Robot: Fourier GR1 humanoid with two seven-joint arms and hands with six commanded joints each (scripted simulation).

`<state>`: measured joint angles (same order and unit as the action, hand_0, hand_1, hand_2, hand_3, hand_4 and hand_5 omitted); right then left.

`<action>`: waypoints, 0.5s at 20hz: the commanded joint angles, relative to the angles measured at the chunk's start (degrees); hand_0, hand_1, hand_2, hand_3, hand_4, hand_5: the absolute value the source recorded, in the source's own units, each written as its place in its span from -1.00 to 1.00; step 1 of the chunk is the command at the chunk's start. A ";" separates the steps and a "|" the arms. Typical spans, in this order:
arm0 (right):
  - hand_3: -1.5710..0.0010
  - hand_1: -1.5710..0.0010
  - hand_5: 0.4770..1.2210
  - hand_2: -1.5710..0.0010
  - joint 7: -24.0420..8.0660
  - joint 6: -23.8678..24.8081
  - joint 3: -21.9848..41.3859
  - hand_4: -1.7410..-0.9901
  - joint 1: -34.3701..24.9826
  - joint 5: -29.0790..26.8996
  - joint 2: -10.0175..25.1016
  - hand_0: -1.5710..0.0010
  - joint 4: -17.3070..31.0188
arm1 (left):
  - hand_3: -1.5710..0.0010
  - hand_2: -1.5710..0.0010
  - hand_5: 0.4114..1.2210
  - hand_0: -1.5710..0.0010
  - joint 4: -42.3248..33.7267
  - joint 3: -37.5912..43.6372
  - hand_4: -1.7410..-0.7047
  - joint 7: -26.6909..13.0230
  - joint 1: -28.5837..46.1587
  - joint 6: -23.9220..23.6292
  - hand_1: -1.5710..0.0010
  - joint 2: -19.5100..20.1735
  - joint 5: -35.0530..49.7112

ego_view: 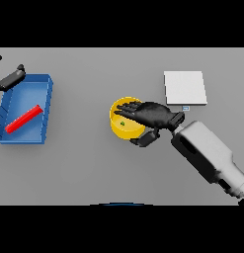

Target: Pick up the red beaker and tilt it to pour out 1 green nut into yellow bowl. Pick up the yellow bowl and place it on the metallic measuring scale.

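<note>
Grasping yellow bowl, right hand curls over its rim; green nut already inside. Metallic scale at two o'clock awaits.

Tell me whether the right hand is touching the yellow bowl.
Touching. In the head view the right hand lies over the yellow bowl, fingers across its rim and the thumb against its near side, with no gap showing.

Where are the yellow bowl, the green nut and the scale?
yellow bowl (119,129): head view, front-left rim.
green nut (123,123): head view, its middle, inside the bowl.
scale (185,87): head view, centre of its plate.
</note>
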<state>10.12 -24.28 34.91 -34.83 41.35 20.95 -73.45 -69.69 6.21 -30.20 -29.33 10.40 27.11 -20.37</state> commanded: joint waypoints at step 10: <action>0.99 1.00 -0.38 1.00 2.34 -0.78 2.39 0.22 -1.86 1.54 -0.97 1.00 6.38 | 1.00 1.00 -0.22 1.00 -0.60 -0.52 0.83 -0.14 0.28 -0.30 1.00 -0.47 -0.39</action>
<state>12.36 -25.06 37.30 -36.68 42.91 19.97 -67.06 -70.29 5.68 -30.30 -29.03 10.13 26.62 -20.74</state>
